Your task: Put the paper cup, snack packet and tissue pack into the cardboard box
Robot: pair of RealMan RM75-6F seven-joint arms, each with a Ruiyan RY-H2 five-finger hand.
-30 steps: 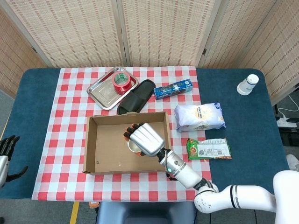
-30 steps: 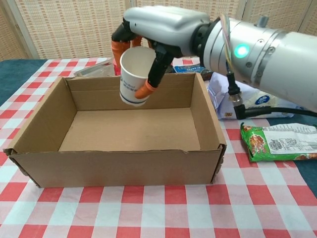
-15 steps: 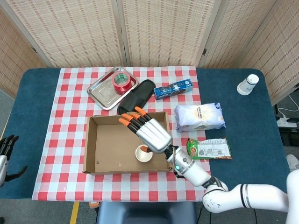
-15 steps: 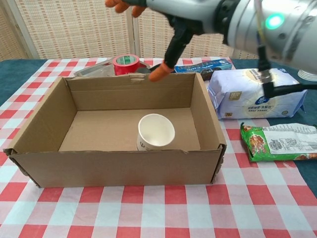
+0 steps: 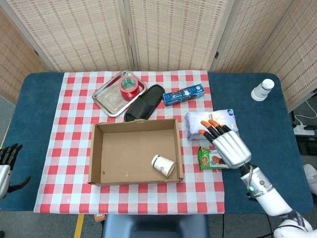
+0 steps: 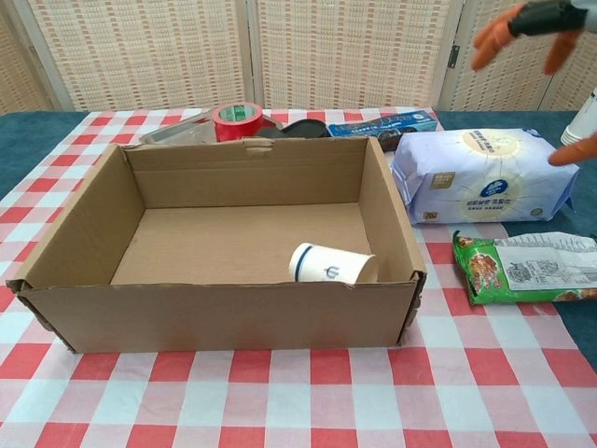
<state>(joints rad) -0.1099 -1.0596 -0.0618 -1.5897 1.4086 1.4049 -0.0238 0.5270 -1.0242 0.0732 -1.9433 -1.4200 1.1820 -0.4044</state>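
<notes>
Lying on its side in the near right corner of the cardboard box (image 5: pixel 101 155), the paper cup (image 5: pixel 163 165) is already inside, so two things remain. The snack packet (image 6: pixel 527 266) lies flat on the checked cloth of the bench (image 5: pixel 44 134), just beside the right wall of the box, and the tissue pack (image 6: pixel 485 176) lies behind it, near the packet but apart from it.

The right hand (image 5: pixel 225 144) hovers over these two things with its fingers spread and straight, and it holds nothing. The left hand (image 5: pixel 7 158) is at the far left edge of the bench, also with nothing in it; its fingers look loosely apart.

I judge the snack packet to be light, thin and crinkly, with a smooth film that may slip. It lies very flat, so the fingers must get under one long edge, or pinch it across the narrow width near the middle. A hard squeeze could crush what is inside.

The tissue pack looks soft, puffy and light. Its plastic wrap is probably slippery, but it gives under pressure, so a wide grasp across the short side, around the middle, should hold well.
</notes>
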